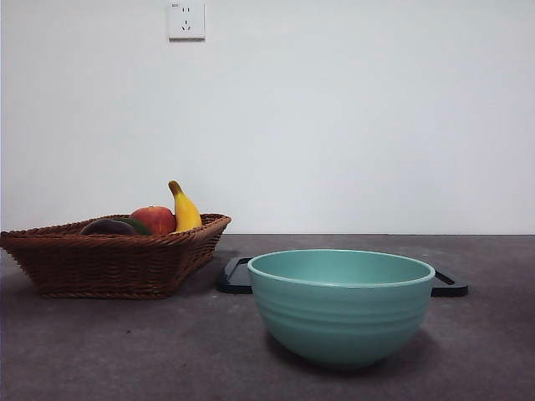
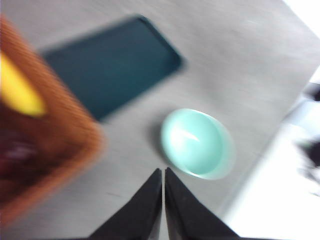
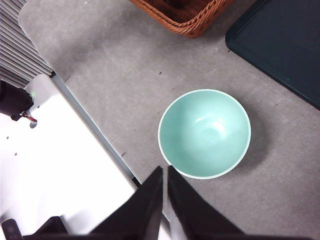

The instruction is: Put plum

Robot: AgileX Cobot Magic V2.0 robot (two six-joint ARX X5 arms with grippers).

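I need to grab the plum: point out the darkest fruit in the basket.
The plum, dark purple-maroon, lying low at the basket's left. The apple beside it is red-orange and the banana yellow.

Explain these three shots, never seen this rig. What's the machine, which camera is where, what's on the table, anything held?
It is a two-armed robot at a table; each arm ends in a hand with two black jaws.

The front view is from a low camera looking level across the table. It shows a wicker basket holding a dark plum, a red apple, a banana and a sliver of a green fruit. Nearer stands an empty teal bowl, with a dark flat tray behind it. No arm shows here.

The other two pictures come from cameras on the wrists, looking down. The left hand is high above the table between basket and bowl; that picture is blurred. The right hand hangs near the bowl's rim. Both hands have their jaws together and hold nothing.
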